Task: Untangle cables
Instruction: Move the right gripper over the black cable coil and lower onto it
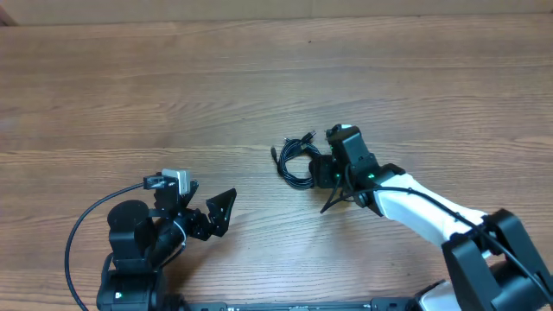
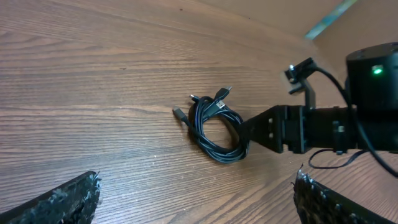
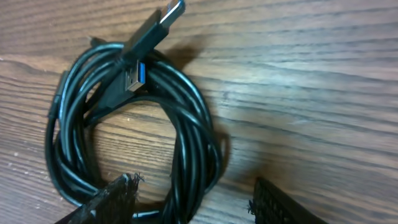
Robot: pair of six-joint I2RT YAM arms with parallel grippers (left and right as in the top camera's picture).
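**Overhead.** The cables (image 1: 298,162) lie as 1 loose black coil on the table (image 1: 259,69), touching the tip of the right claw (image 1: 321,168) on its far-left side. Short plug ends stick out of the coil on the side away from that claw. The left claw (image 1: 223,212) hangs well apart from the coil, with bare wood between them. Its 2 fingers are spread. Beyond the right claw the table runs open to its far edge. The wood to that claw's left, past the coil, is open too.

**Left wrist.** The left claw (image 2: 199,205) stands wide apart, with 1 pad (image 2: 68,199) in each lower corner and nothing between them. The cables (image 2: 214,127) lie ahead of it, well clear. The right claw (image 2: 245,130) comes in from the right and meets the coil's right side. The table's edge shows far ahead and to the right, past the other arm.

**Right wrist.** The right claw (image 3: 193,202) is apart and straddles the near side of the coil. Several strands of the cables (image 3: 189,155) run between its 2 pads. The left pad (image 3: 112,199) sits inside the loop against the strands. A strip of wood shows between the strands and the right pad, so nothing is clamped. A plug (image 3: 134,78) with a blue insert lies across the far side of the coil. The wood to the right of the claw is open.
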